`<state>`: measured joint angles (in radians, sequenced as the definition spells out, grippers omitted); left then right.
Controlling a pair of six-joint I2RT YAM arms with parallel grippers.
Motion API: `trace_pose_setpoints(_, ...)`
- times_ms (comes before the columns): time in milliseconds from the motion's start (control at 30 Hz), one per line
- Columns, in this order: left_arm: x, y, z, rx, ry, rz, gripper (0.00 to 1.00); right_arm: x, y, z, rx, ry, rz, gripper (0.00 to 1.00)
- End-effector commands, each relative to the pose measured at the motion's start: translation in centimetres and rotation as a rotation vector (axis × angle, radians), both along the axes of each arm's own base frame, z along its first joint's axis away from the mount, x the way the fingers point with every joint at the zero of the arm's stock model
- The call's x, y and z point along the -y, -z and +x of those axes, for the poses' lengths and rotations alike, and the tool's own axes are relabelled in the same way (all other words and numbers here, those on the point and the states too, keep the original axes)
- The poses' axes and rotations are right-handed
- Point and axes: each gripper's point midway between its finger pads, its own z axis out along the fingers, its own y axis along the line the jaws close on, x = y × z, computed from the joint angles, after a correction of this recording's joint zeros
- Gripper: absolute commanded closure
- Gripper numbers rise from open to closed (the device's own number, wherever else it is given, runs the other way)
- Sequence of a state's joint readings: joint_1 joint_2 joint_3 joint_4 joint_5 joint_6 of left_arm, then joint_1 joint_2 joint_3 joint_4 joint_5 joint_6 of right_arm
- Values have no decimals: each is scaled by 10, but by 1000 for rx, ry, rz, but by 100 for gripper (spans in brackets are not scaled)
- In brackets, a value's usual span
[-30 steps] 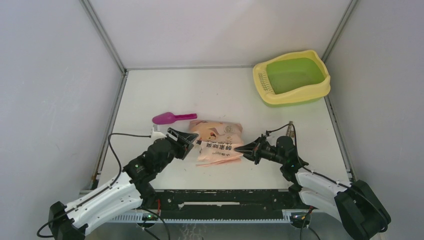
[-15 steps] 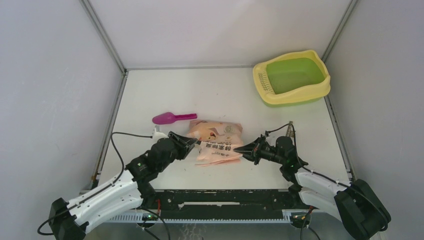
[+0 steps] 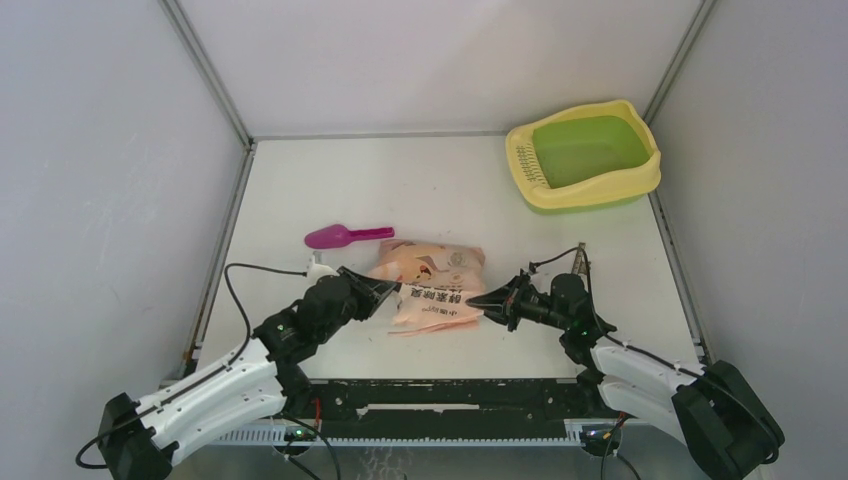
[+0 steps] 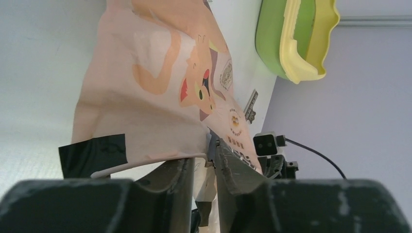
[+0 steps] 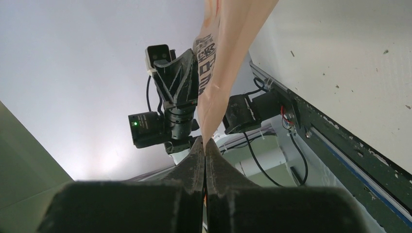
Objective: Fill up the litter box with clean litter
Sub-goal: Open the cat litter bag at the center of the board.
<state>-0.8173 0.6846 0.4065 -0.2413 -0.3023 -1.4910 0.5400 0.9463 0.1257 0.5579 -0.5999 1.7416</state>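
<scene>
The litter box, with a yellow rim and a green basin, stands at the far right corner and looks empty. It also shows in the left wrist view. The peach-pink litter bag lies mid-table between my grippers. My left gripper is closed on the bag's left edge, with bag film between its fingers. My right gripper is shut on the bag's right edge. A few dark specks of litter lie on the table.
A magenta scoop lies just beyond the bag on its left. Grey walls enclose the table on three sides. A black tape patch sits on the bag near my left fingers.
My left gripper has narrowed onto the bag's left edge. The bag's near edge has shifted a little. The right arm has barely moved.
</scene>
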Motion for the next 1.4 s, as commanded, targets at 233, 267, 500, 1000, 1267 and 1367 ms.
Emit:
trace_pose_setpoints(233, 8, -31, 13, 75, 6, -28, 91, -7, 0, -15, 57, -48, -14, 100)
trace_pose_setpoints(267, 8, -32, 14, 78, 7, -25, 95, -7, 0, -15, 59, -48, -18, 100)
trace_pose_setpoints(500, 9, -33, 13, 75, 36, 3, 100, -4, 4, -17, 101, -67, -109, 90)
trace_pose_setpoints(1000, 4, 7, -14, -35, 124, 82, 100, 26, -17, -16, 336, -137, -561, 48)
trace_pose_setpoints(1267, -1, 22, -21, -62, 133, 95, 100, 23, -50, -27, 484, -336, -736, 47)
trace_pose_setpoints(1367, -1, 26, -21, -66, 132, 95, 100, 17, -61, -23, 512, -341, -738, 47)
